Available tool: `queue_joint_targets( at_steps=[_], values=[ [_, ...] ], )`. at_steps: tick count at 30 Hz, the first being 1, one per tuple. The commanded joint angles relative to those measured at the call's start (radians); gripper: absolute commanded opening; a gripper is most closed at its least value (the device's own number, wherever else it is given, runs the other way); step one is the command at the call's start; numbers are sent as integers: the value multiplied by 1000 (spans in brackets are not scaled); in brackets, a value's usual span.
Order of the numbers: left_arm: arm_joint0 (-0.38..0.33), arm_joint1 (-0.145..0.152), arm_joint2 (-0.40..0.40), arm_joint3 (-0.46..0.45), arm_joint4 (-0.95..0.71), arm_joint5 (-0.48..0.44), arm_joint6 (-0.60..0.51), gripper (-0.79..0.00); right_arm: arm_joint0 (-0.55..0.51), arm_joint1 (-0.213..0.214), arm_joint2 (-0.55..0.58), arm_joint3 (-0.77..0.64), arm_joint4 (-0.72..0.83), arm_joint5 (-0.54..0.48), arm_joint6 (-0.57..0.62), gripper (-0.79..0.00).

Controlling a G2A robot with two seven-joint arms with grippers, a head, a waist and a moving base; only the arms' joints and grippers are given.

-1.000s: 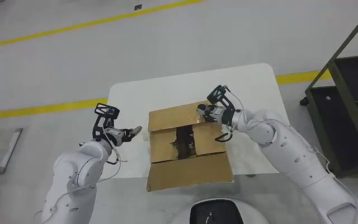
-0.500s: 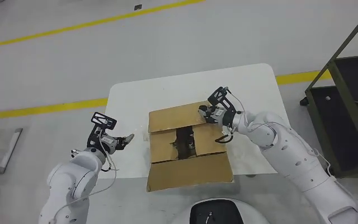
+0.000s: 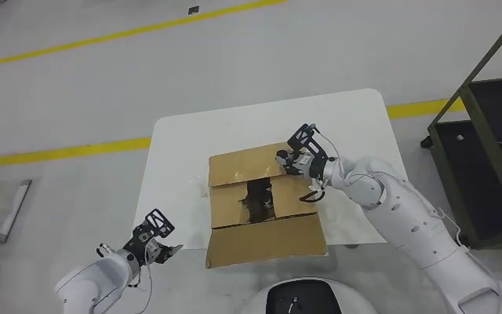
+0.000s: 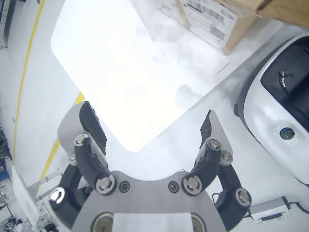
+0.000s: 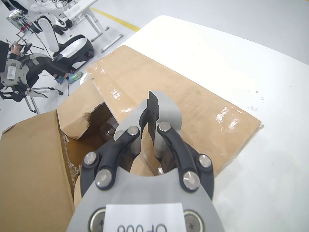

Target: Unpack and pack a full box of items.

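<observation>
Closing up is under way: the cardboard box is sitting at the middle of the white tabletop, its top flaps parted only enough to leave a dark opening down the centre. Through that opening a clear bottle is showing, along with darker goods too shadowed to name. The right pincer is hanging over the inner edge of the far flap, its two pads pressed together. Whether a lip of cardboard is caught between them cannot be told. The left pincer is hovering off the near corner of the tabletop, well apart from the box, with its pads spread wide and holding nothing.

By the look of it, the step in hand is closing the flaps over the contents. The next move is likely calling for the far flap to be kept folded in, and for the left arm to be brought to the box's near side to lift the near flap and fold it inward. Only then is a closed box likely.
</observation>
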Motion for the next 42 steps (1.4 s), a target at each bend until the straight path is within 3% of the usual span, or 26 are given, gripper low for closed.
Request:
queue_joint_targets(
  at_steps=[1, 7, 17, 23, 30, 42],
  values=[
    [10, 1, -1, 12, -20, -24, 46, 0, 1, -1, -3, 1, 1, 3, 0, -785],
    [31, 6, 5, 22, -64, -136, 120, 0, 5, -4, -9, 4, -3, 5, 6, -785],
    [31, 7, 5, 24, -66, -141, 133, 0, 10, -4, -7, 5, -2, 3, 18, -785],
    [34, 7, 61, -17, 53, -117, 187, 0, 15, -5, -5, 12, 1, 1, 23, -785],
    [33, 5, 118, -52, 64, -95, 247, 0, 16, -5, -5, 9, -8, 3, 34, -785],
    [-86, -2, 165, -73, 37, 41, 269, 0, 15, -3, -2, 4, 3, -10, 70, -785]
  ],
)
